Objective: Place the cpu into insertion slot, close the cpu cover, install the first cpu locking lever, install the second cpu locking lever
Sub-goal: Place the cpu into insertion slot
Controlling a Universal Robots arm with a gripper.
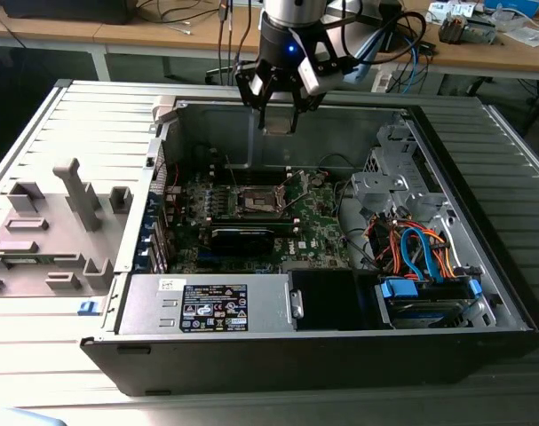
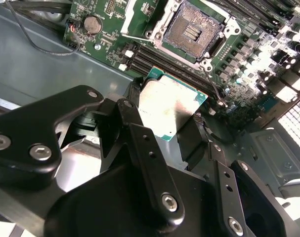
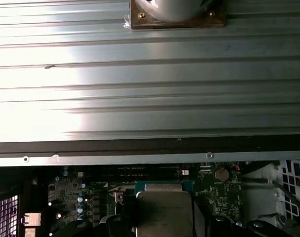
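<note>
I have the fingers point(image 2: 188, 140) clamped on opposite edges of the cpu point(image 2: 170, 106), held flat over the board, and in the exterior view the uncovered insertion slot point(image 1: 256, 202) lies below them, near frame centre.

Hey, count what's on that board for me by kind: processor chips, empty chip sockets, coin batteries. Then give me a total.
Chip: 0
Socket: 1
Coin battery: 1
Total: 2
</note>
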